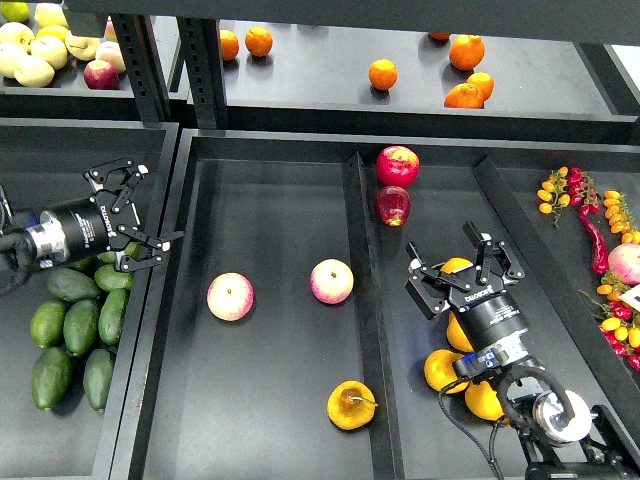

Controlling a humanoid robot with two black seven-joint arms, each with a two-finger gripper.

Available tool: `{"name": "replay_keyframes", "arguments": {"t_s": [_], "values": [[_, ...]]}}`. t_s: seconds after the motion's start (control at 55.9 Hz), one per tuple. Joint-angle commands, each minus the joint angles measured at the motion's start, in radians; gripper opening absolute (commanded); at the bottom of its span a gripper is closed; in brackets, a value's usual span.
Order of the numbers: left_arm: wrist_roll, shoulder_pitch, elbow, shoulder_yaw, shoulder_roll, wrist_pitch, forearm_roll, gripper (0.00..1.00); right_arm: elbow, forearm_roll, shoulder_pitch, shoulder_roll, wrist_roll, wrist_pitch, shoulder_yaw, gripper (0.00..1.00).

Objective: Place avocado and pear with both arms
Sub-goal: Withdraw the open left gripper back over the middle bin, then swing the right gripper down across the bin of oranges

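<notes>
My left end effector (135,215) hovers released over the avocados (75,330), ready to pick; my right end effector (462,268), released too, stands beside the pear (351,404).

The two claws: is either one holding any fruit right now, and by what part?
Nothing is held. The left claw hangs open above the avocados, and the right claw is open over the yellow pears. The pear lies untouched.

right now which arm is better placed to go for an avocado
Left. The left gripper hangs open right above the avocado pile in the left bin. The right gripper, also open, sits over the yellow pears in the tray right of the middle one.
</notes>
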State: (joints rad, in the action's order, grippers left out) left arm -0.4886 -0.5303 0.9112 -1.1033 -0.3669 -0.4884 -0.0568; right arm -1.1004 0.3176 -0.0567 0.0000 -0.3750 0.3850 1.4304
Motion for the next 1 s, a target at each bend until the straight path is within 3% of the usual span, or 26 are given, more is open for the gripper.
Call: {"name": "replay_keyframes", "arguments": {"t_s": [0.0,0.161,0.268,0.429,0.519,0.68,0.984], "values": [[0.0,0.114,0.098,-0.185,0.138,0.0,0.005,0.99,-0.002,-0.003,0.001,0.0,-0.002,0.0,-0.002,0.99],[0.0,0.228,0.23,-0.346,0.361,0.0,0.012,0.99,-0.003,-0.006,0.005,0.0,-0.009,0.002,-0.025,0.99],[0.0,0.268,0.299,-0.411,0.367,0.022,0.012,0.99,-0.004,-0.006,0.005,0.0,-0.01,0.002,-0.057,0.99],[0.0,0.351,0.391,-0.403,0.367,0.082,0.012,0.99,-0.007,-0.008,-0.023,-0.015,-0.013,0.003,-0.148,0.99],[0.0,0.406,0.414,-0.405,0.367,0.099,0.011,0.99,-0.015,-0.012,-0.072,-0.099,-0.025,0.003,-0.209,0.99],[0.0,0.486,0.443,-0.405,0.367,0.094,0.003,0.99,-0.036,-0.042,-0.19,-0.325,-0.113,0.003,-0.366,0.99],[0.0,0.549,0.456,-0.372,0.367,0.082,0.002,0.99,-0.041,-0.086,-0.311,-0.534,-0.114,0.104,-0.604,0.99]]}}
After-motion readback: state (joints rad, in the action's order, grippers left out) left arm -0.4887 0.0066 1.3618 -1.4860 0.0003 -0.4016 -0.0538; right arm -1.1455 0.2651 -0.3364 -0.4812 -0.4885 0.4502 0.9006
